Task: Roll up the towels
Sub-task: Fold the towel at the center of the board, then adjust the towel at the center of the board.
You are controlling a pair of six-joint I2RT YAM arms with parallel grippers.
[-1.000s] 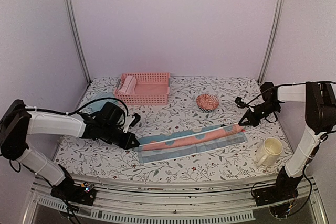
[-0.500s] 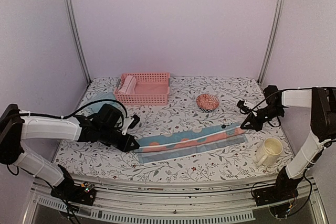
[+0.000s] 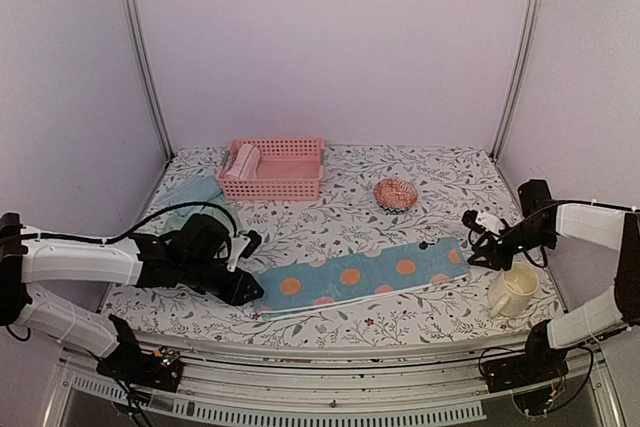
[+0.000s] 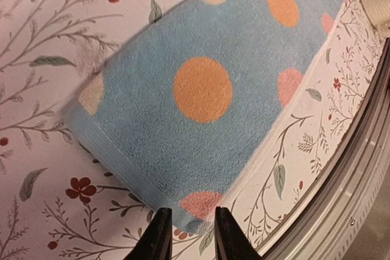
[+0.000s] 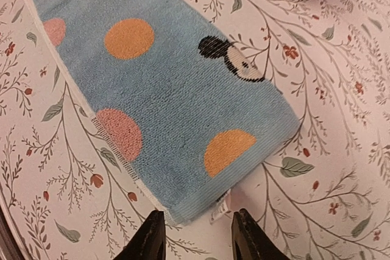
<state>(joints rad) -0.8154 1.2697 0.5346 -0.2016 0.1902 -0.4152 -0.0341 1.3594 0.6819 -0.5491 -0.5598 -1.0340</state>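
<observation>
Top external view: a spotted towel [image 3: 360, 275] is seen lying flat as a long narrow strip, nearer the arms than the basket [image 3: 275, 187] and running from below it out to its right. Inside the basket, at its left end, a pink roll [image 3: 242, 160] is seen. A pale cloth [image 3: 192, 197] is partly seen just left of the basket, half hidden by the cable.

The left gripper [image 3: 247, 289] is held low at the strip's end nearest the basket. In the left wrist view its fingers [image 4: 159, 229] are seen slightly parted, with bare table between them and the towel's corner just beyond the tips; nothing is gripped. The right gripper [image 3: 478, 247] is placed at the strip's far end, well to the right of the basket. In the right wrist view its fingers [image 5: 152, 235] are seen parted wider, with only table and a small tag at the towel's edge in the gap; nothing is held there either.

The step in hand is judged to be the laying-out: the strip looks folded and straightened, and no turn of rolling has been made yet. For the next move, one short end would need to be pinched through all its layers, lifted and tucked over onto itself. The roll would then have to be driven along the strip, kept square to the long edges. The far end may need to be pressed down so that the strip is not dragged.
</observation>
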